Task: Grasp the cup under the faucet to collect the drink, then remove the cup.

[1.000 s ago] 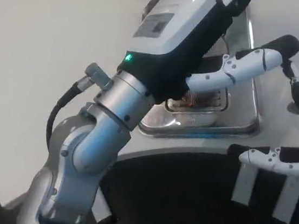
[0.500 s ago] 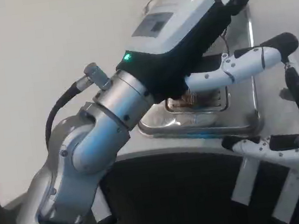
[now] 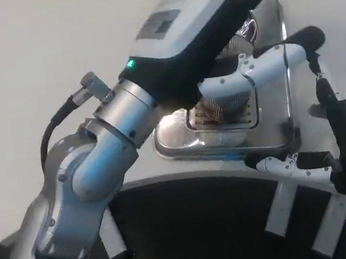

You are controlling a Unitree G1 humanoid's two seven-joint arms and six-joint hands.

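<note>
Head view, looking down at the white bench [image 3: 33, 71]. The left arm [image 3: 96, 170] crossed the frame from lower left to upper right, silver forearm ending in a white-backed left hand [image 3: 210, 20] that reached over a steel drip tray [image 3: 279, 123]. The cup [image 3: 229, 94] stood on the tray's grate, ribbed wall partly visible below the palm, a shiny chrome part showing just above beside the hand's black underside. One white finger [image 3: 266, 67] of the left hand curved across the cup in this view, black tip pointing right; the other fingers ran off the top edge. Fingers spread open; whether they actually pressed on the cup, could not tell, the palm hid any contact.

Right hand [image 3: 333, 148] sat at the right edge, just beside the tray's front right corner. A dark finger ran upward along the tray's right side and a white finger [image 3: 291, 165] lay pointing left below the tray's front edge. Fingers apart, holding nothing.

A green light [image 3: 130, 64] glowed at the left wrist.
</note>
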